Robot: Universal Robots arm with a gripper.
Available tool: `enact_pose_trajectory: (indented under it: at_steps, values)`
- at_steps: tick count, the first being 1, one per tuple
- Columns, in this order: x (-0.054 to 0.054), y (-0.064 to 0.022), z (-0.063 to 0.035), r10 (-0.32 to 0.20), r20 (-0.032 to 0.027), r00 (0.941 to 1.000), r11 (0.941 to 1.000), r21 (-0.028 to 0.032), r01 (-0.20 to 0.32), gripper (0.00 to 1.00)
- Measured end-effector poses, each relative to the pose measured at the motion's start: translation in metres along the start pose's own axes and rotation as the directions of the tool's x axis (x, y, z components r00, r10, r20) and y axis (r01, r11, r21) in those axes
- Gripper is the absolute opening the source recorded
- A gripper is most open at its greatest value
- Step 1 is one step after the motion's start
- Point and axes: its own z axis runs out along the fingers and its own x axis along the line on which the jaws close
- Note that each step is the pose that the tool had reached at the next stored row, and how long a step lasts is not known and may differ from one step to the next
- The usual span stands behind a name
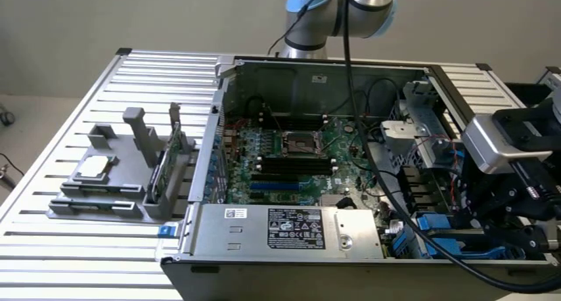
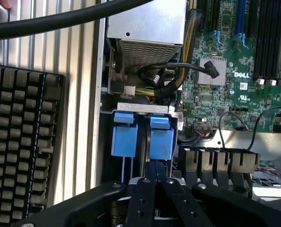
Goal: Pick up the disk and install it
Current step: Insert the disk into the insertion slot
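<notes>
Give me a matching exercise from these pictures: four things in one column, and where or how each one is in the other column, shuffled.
Things:
1. silver box with the label
2. grey fixture
3. blue carriers
4. fingers

Places or states:
A. pressed together
B. on the table, at the exterior view's left of the case
C. in the case's near corner, at the exterior view's right
D. along the case's near edge

Pairs: 1-D, 2-B, 3-C, 4-A.

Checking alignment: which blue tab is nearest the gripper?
The blue tab on the motherboard side, ahead of the gripper; the other blue tab sits by the case wall.
</notes>
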Motion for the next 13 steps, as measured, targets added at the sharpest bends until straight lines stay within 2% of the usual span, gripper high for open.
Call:
enact_pose_trajectory:
  at_steps: [13]
  values:
    - [-0.0019, -0.0021, 0.0067, -0.006, 0.0011, 1.0000, 1.0000, 0.0008, 0.006, 0.11]
